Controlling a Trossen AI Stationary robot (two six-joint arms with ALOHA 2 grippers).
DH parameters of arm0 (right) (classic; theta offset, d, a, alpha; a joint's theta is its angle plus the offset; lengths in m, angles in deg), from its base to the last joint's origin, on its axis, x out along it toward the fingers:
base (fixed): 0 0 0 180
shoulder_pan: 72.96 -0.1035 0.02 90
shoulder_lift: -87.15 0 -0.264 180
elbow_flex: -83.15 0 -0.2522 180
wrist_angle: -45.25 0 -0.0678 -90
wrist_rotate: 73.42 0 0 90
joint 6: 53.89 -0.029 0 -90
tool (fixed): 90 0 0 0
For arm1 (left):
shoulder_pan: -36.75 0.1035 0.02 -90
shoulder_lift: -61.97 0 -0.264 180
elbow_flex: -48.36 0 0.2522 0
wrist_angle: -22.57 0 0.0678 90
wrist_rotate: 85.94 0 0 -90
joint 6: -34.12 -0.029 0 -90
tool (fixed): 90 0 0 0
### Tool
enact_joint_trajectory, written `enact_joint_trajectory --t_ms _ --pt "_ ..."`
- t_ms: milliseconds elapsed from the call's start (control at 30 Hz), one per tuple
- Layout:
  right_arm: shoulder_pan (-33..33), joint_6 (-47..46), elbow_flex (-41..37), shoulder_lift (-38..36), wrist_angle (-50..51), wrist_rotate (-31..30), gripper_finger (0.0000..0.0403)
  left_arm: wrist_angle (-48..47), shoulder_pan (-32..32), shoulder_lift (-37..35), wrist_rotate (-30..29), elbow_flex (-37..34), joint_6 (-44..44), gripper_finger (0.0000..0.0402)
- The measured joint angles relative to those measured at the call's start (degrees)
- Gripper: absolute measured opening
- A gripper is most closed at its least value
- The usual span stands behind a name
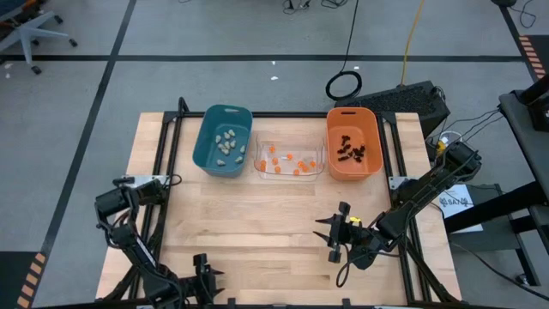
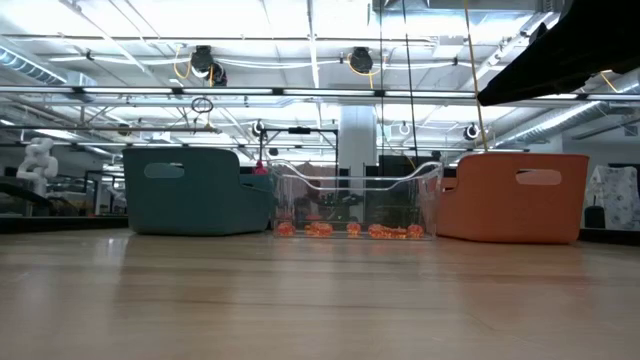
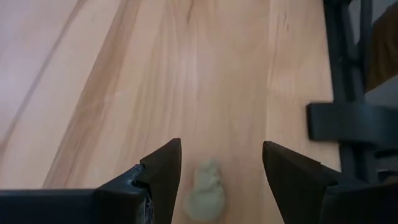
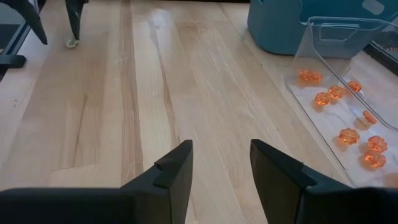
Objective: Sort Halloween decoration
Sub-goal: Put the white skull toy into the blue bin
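One pale beige lump [image 3: 208, 190] lies on the wood near the table's near edge. My left gripper [image 3: 221, 168] is open, with one finger on each side of the lump and a gap showing on both sides. The right wrist view shows the same lump [image 4: 71, 42] under the left gripper's fingertips [image 4: 73, 25]. My right gripper [image 4: 221, 165] is open over bare wood at the near right [image 1: 337, 232]. Pale lumps lie in the teal bin [image 1: 223, 140], orange trinkets [image 4: 339, 93] in the clear bin [image 1: 289, 159], and black spidery ones [image 1: 350, 150] in the orange bin [image 1: 352, 143].
The three bins stand side by side along the table's far edge, teal [image 2: 190, 190], clear [image 2: 350, 200] and orange [image 2: 515, 195]. Black frame rails [image 1: 163, 172] run along the table's left and right sides. Bare wood [image 1: 257, 215] lies between the bins and the grippers.
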State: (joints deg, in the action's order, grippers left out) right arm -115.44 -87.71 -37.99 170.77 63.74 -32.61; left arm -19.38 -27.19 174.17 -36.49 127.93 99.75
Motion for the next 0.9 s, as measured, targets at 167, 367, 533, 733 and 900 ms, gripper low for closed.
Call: enact_joint_trajectory --t_ms 167,367,533,733,900 --pt "0.00 0.00 0.00 0.00 0.00 0.00 0.0144 -0.30 -0.04 2.00 0.14 0.00 0.06 0.0223" --pt "0.00 0.06 0.00 0.00 0.01 0.00 0.0144 0.18 -1.20 3.98 -0.37 0.11 0.52 0.0223" --pt "0.00 0.61 0.00 0.00 0.02 0.00 0.0144 -0.70 -2.70 5.24 -2.48 0.17 4.76 0.0220" --pt "0.00 1.41 0.00 0.00 0.07 0.00 0.0144 -1.06 -3.91 5.47 -2.92 0.15 7.62 0.0164" --pt "0.00 1.74 0.00 0.00 0.22 -0.01 0.0144 -2.12 -3.98 5.47 -2.15 0.17 7.54 0.0094"
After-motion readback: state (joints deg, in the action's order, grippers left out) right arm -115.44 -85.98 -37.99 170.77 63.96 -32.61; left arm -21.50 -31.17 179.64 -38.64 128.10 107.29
